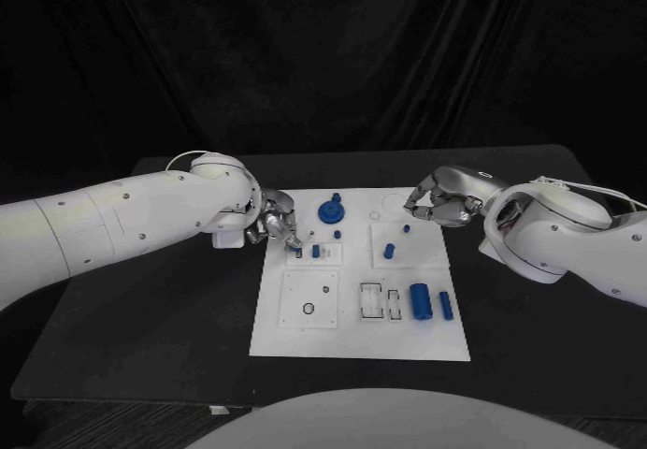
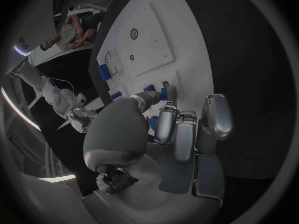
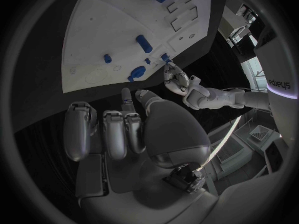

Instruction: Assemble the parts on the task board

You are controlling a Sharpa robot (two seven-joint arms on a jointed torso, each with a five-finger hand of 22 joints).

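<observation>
My left hand sits at the task board's left edge, thumb and a finger pinching a small blue peg over the small plate there, presumably to seat it upright. My right hand hovers at the far-right corner, fingers curled closed and empty, probably keeping clear.
</observation>
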